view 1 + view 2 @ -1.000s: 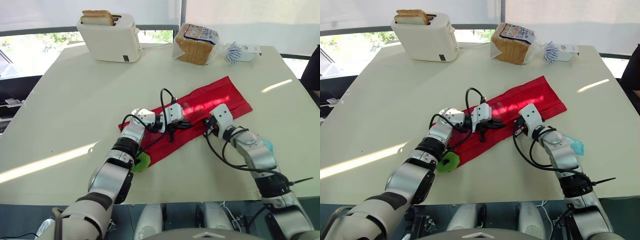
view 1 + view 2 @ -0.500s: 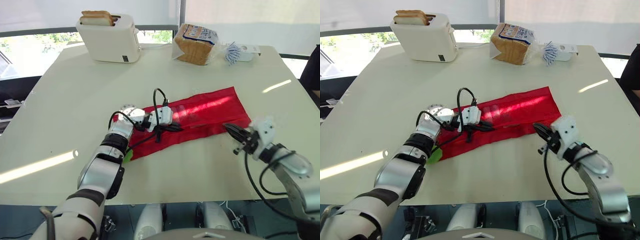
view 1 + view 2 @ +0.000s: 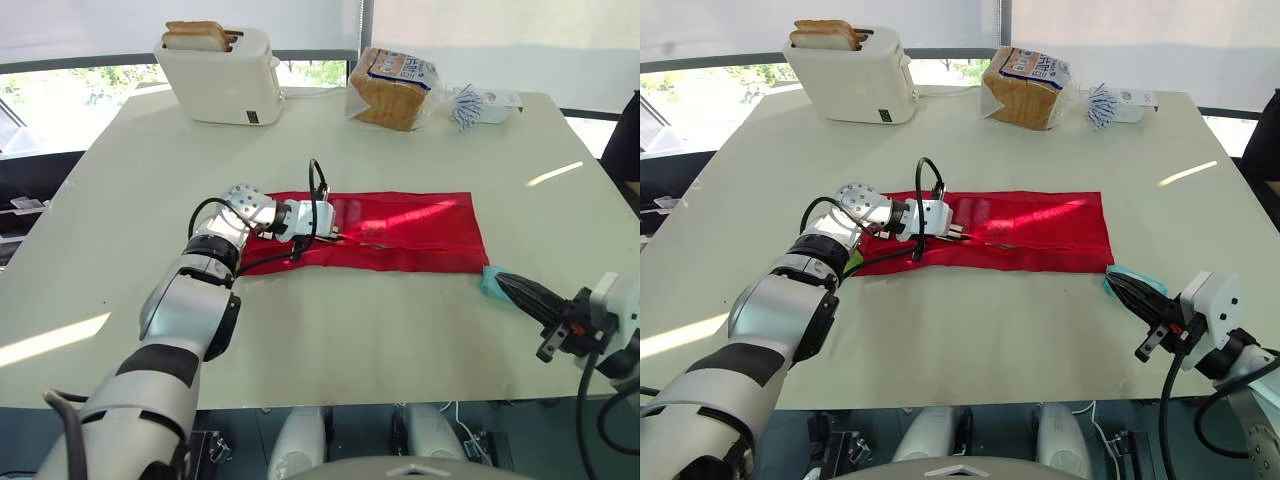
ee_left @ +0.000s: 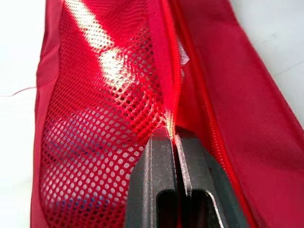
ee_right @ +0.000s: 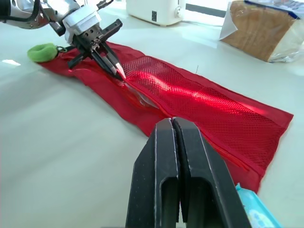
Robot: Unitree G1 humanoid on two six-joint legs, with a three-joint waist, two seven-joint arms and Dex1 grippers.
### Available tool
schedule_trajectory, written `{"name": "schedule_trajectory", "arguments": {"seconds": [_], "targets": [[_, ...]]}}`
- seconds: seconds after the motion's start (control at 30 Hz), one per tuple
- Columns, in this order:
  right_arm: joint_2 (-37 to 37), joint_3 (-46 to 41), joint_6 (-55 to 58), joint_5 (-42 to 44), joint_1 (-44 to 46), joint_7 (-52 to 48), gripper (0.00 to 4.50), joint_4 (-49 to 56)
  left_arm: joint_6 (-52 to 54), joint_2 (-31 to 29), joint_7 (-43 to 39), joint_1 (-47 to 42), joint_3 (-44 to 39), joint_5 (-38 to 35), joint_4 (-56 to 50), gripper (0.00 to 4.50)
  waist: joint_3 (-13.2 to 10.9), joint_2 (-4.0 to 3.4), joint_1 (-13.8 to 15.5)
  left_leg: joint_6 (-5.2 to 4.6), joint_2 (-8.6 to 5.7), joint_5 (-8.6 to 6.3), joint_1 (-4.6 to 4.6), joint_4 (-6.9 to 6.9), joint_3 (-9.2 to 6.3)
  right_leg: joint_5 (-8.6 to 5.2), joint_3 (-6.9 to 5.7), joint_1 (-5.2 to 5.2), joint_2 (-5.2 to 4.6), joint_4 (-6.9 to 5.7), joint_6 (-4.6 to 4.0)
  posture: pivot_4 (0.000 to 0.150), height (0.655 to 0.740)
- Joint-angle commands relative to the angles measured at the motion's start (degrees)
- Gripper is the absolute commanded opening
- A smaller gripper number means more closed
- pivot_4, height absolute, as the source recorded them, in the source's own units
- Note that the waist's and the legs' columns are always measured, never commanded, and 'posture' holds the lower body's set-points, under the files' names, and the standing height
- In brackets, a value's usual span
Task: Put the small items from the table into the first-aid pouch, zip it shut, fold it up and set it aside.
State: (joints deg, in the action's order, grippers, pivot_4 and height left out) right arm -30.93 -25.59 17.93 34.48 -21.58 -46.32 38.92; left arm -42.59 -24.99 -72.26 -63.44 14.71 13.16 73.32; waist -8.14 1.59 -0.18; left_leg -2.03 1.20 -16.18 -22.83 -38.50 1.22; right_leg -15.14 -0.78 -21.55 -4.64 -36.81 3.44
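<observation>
Head views: red first-aid pouch lies unrolled and flat mid-table. The left gripper rests on its left half. The right gripper is off the pouch's right end, tips just beside a teal packet.

Left wrist view adds: fingers pressed together, pinching the zipper where mesh meets solid fabric. A bluish shape lies under the mesh, too blurred to name.

Right wrist view adds: its own fingers pressed together with nothing between them, and a green roll at the pouch's far end.

Toaster and bagged bread loaf stand at the far table edge.
</observation>
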Motion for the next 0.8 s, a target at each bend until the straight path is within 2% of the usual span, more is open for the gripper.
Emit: {"name": "schedule_trajectory", "arguments": {"seconds": [0.03, 0.07, 0.13, 0.17, 0.23, 0.27, 0.43, 0.63, 0.8], "targets": [[-1.1, -4.7, -0.8, 4.5, -1.4, -0.6, 1.42, 3.1, 1.1, -0.1, -6.0, -1.0, -3.5, -4.7, -0.8, 1.48, 0.0, 0.0, 0.0, 0.0, 0.0, 0.0, 0.0, 0.0, 0.01, 0.0, 0.0, 0.0, 0.0, 0.0, 0.0, 0.15, 0.74], [-1.3, -5.8, -0.6, 5.6, -2.1, -0.5, 1.82, 3.5, 2.3, 0.1, -8.4, -1.0, -4.8, -6.3, -1.2, 1.81, 0.0, 0.0, 0.1, 0.0, 0.0, 0.0, 0.0, 0.0, 0.01, 0.0, 0.0, 0.0, 0.0, 0.0, 0.0, 0.15, 0.74], [-1.7, -8.3, -0.3, 7.8, -4.0, -0.8, 2.91, 4.0, 5.7, 0.3, -12.8, -1.0, -7.2, -9.7, -2.2, 2.8, 0.0, 0.01, 0.1, 0.0, 0.0, 0.0, 0.0, -0.01, 0.01, 0.0, 0.0, 0.0, -0.01, 0.0, 0.0, 0.15, 0.74], [-1.8, -9.3, -0.3, 8.8, -4.9, -1.0, 3.25, 4.1, 7.2, 0.4, -14.1, -1.0, -8.1, -11.0, -2.7, 3.11, 0.0, 0.01, 0.1, 0.0, 0.0, 0.0, 0.0, -0.01, 0.01, 0.0, 0.0, 0.01, -0.01, 0.0, 0.0, 0.15, 0.74], [-2.1, -11.2, -0.2, 10.0, -6.7, -1.4, 4.34, 4.2, 10.1, 0.8, -15.7, -0.8, -9.4, -12.8, -4.0, 4.19, 0.0, 0.01, 0.1, 0.0, 0.0, 0.0, 0.0, -0.01, 0.0, 0.0, 0.0, 0.01, -0.01, 0.0, 0.0, 0.15, 0.74], [-2.3, -12.0, -0.4, 10.1, -7.5, -1.6, 4.49, 4.0, 11.7, 1.2, -16.2, -0.6, -10.0, -13.6, -4.9, 4.45, 0.0, 0.01, 0.2, 0.0, 0.0, 0.0, 0.0, -0.01, 0.0, 0.0, 0.0, 0.01, -0.01, 0.0, 0.0, 0.15, 0.74], [-3.0, -14.3, -0.8, 10.6, -9.2, -1.8, 4.49, 2.8, 18.6, 4.7, -14.6, 1.6, -10.1, -15.8, -12.2, 4.45, 0.0, 0.01, 0.2, 0.0, 0.0, 0.0, 0.0, -0.02, -0.01, 0.0, 0.0, 0.03, -0.01, 0.0, 0.0, 0.15, 0.74], [-3.9, -14.9, 0.0, 12.0, -8.8, -1.3, 4.49, 2.9, 27.4, 10.8, -3.3, 4.8, -7.8, -13.9, -23.4, 4.45, 0.0, 0.01, 0.6, 0.0, 0.0, 0.0, 0.0, -0.03, -0.01, 0.0, 0.01, 0.03, -0.01, 0.0, 0.0, 0.15, 0.74], [-4.1, -15.2, 0.2, 12.5, -9.4, -0.6, 4.49, 3.4, 31.0, 13.4, 1.8, 10.2, -3.9, -12.0, -32.6, 4.45, 0.0, -0.03, 0.6, 0.0, 0.0, 0.0, 0.02, -0.02, 0.0, 0.0, 0.04, 0.04, -0.01, 0.0, 0.0, 0.15, 0.74]]}}
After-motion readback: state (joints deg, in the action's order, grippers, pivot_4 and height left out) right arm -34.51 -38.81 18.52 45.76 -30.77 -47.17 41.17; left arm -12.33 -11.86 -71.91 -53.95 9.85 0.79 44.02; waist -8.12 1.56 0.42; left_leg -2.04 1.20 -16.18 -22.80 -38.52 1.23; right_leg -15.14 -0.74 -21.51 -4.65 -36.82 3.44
